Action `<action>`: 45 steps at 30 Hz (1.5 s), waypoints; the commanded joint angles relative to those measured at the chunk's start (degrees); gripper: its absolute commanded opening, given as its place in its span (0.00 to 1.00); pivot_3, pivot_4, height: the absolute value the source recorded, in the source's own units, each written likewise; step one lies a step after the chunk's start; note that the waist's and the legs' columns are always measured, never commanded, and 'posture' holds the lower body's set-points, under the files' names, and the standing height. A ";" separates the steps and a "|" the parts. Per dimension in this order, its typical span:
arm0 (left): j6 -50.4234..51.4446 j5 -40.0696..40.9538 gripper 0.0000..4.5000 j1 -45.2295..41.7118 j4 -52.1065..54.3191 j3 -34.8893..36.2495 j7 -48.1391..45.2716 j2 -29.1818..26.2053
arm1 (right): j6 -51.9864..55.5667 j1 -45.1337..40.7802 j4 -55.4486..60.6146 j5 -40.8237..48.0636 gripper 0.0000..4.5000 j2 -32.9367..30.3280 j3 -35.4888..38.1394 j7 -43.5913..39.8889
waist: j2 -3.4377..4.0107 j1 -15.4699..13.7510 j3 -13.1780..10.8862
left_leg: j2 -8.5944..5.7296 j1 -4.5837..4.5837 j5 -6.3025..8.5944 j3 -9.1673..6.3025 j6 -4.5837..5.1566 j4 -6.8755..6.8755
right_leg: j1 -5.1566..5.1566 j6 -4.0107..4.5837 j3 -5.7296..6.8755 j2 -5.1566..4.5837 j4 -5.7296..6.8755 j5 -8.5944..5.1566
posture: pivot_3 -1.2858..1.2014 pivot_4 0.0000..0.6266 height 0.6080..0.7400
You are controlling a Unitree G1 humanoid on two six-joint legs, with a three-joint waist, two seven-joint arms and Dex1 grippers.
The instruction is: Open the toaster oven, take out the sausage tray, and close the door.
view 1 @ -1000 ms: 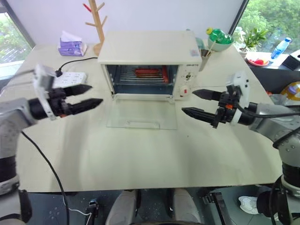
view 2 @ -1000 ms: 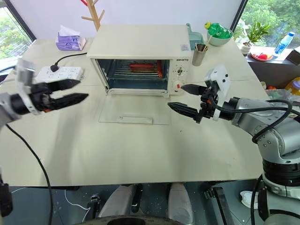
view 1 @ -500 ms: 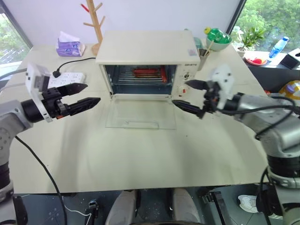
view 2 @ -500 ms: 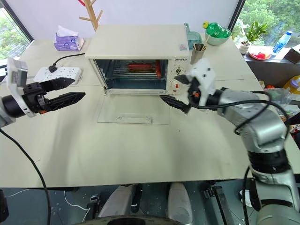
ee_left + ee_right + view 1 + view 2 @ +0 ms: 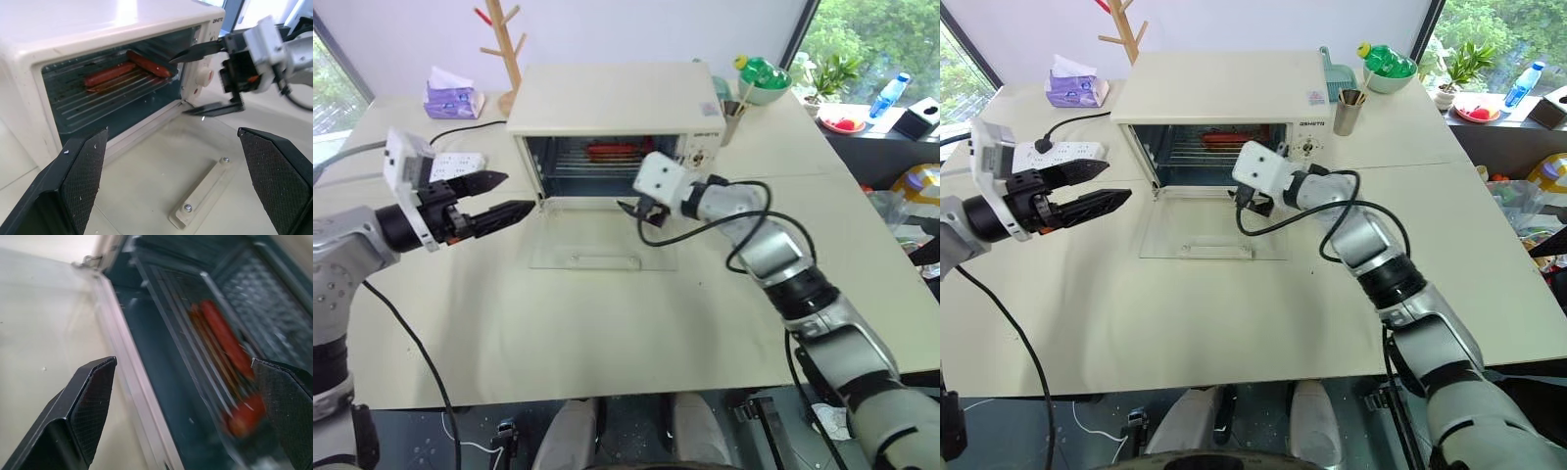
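Note:
The cream-white toaster oven (image 5: pixel 617 98) stands at the back middle of the table. Its glass door (image 5: pixel 602 240) lies flat on the table, white bar handle (image 5: pixel 200 196) toward me. Inside on the rack sit reddish-brown sausages (image 5: pixel 222 333). My right gripper (image 5: pixel 631 209) hangs open just in front of the oven's mouth, above the door's right hinge side, one finger over the other, touching nothing. My left gripper (image 5: pixel 517 192) is open and empty, hovering left of the door and pointing at the oven.
A white power strip (image 5: pixel 460 162) with a black cable lies left of the oven. A tissue pack (image 5: pixel 447 98) and a wooden rack (image 5: pixel 504 49) stand at the back left. A metal cup (image 5: pixel 734 103) and a green bowl (image 5: pixel 762 80) stand at the back right.
My right gripper has swung left and forward from the table's right side to the oven's open mouth, rolling its fingers upright. The left gripper has stayed put.

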State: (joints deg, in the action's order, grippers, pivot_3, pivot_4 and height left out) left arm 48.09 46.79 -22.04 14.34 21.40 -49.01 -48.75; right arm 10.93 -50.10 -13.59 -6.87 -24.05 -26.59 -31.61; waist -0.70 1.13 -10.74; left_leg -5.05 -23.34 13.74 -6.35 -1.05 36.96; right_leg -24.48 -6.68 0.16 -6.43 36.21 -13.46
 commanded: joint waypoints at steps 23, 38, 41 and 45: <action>-1.78 -0.57 1.00 -4.06 -1.13 -1.77 1.17 0.13 | -27.92 -21.05 -47.62 -22.35 0.70 14.69 -3.12 20.94 | 0.00 1.77 0.00 | 0.04 0.07 -0.56 -0.12 -0.93 -0.79 | -0.32 0.16 -0.08 0.17 0.04 0.07 | 0.52 0.24 1.00; -4.19 -2.92 1.00 -4.57 -5.43 -4.45 -0.17 1.33 | -28.72 -23.74 -55.11 -25.71 0.61 17.06 -3.85 24.63 | 0.00 2.62 0.00 | 0.75 0.08 -0.64 -0.06 -1.07 -0.86 | -0.42 0.61 -0.12 0.85 0.00 0.33 | 0.52 0.24 1.00; -4.72 -3.60 1.00 -4.85 -6.31 -4.85 -0.21 1.78 | -28.86 -24.17 -56.10 -26.29 0.61 17.44 -3.87 25.14 | 0.00 2.82 0.00 | 0.76 0.08 -0.65 -0.06 -1.08 -0.87 | -0.44 0.61 -0.12 0.86 0.00 0.33 | 0.52 0.24 1.00; -5.33 -4.22 1.00 -5.37 -7.35 -5.26 -0.37 2.09 | -29.00 -24.80 -57.27 -26.90 0.31 17.81 -3.88 25.89 | 0.00 2.84 0.00 | 0.78 0.08 -0.66 -0.05 -1.09 -0.91 | -0.47 0.62 -0.12 0.88 0.00 0.34 | 0.52 0.24 1.00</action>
State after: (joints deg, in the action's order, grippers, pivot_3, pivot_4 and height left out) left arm 44.13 42.88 -26.01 6.66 15.45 -48.93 -46.52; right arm -17.42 -72.10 -71.09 -33.54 -6.80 -30.93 -6.82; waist -0.70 3.97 -10.74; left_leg -4.27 -23.26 13.08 -6.39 -2.14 36.06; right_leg -24.95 -6.06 0.04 -5.55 36.22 -13.12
